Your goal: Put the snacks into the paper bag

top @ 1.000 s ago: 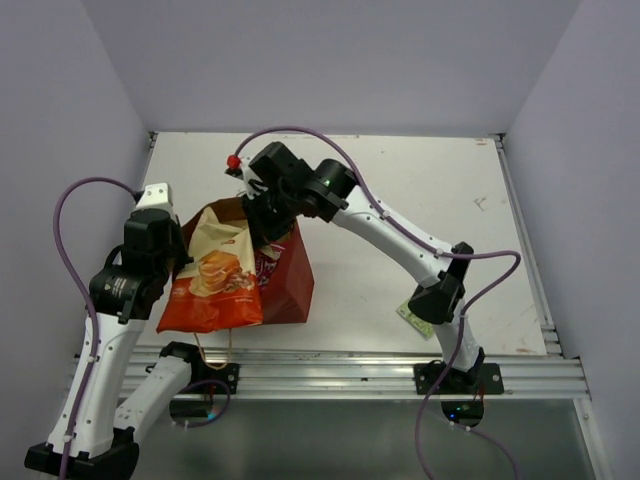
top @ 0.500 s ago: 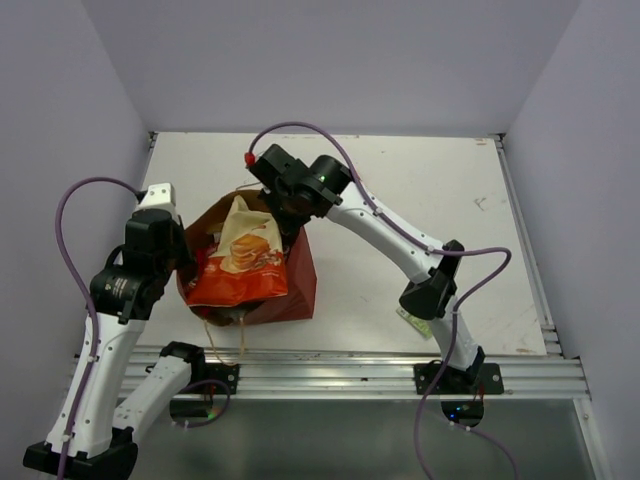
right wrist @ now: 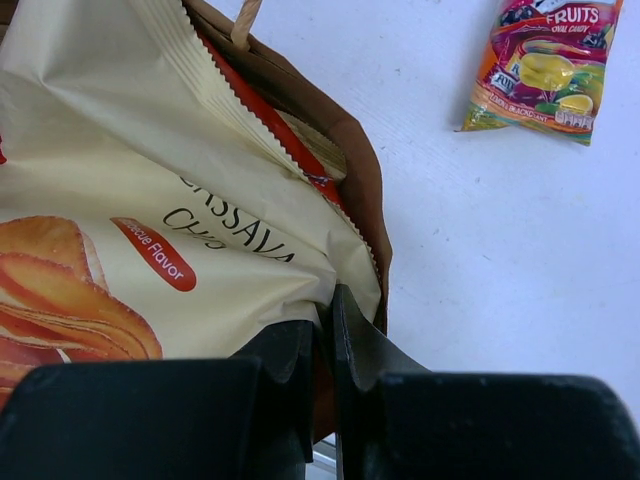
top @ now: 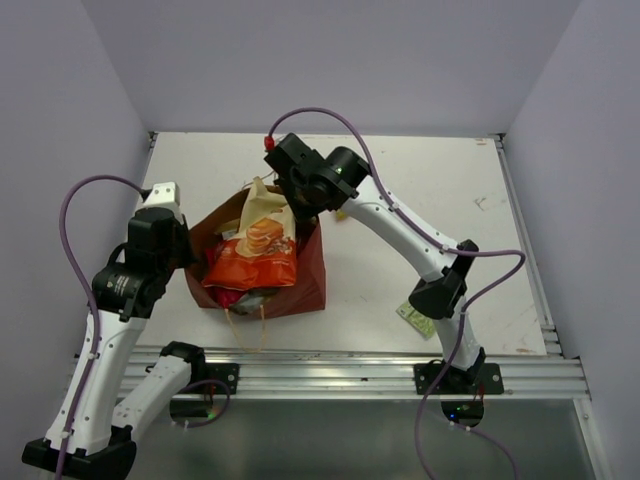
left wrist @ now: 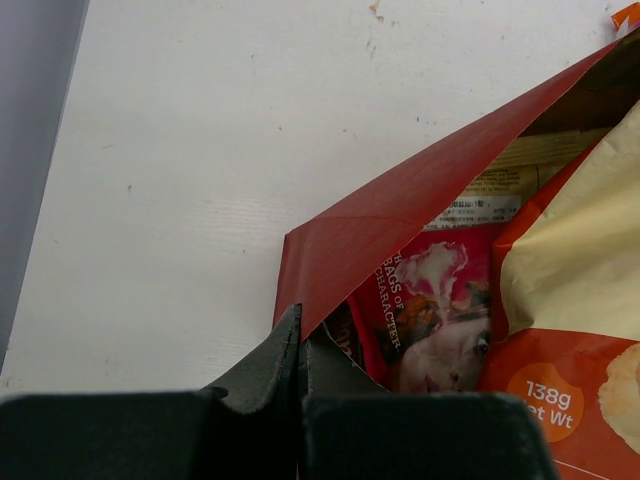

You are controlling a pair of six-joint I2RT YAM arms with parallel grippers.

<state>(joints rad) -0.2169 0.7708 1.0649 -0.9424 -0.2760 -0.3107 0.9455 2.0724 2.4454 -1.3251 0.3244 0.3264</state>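
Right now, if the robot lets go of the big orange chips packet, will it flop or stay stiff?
Probably flop: the orange chips packet creases where the right gripper pinches its top. Likely light for its size: puffy, marked 138g. It may slump across the mouth of the paper bag.

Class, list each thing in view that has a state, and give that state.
bag: standing, open.
orange packet: partly in the bag, top sticking out.
pink-red packet: inside the bag.
fruits packet: lying on the table.
green sachet: flat on the table.
left gripper: shut on the bag's rim.
right gripper: shut on the orange packet.
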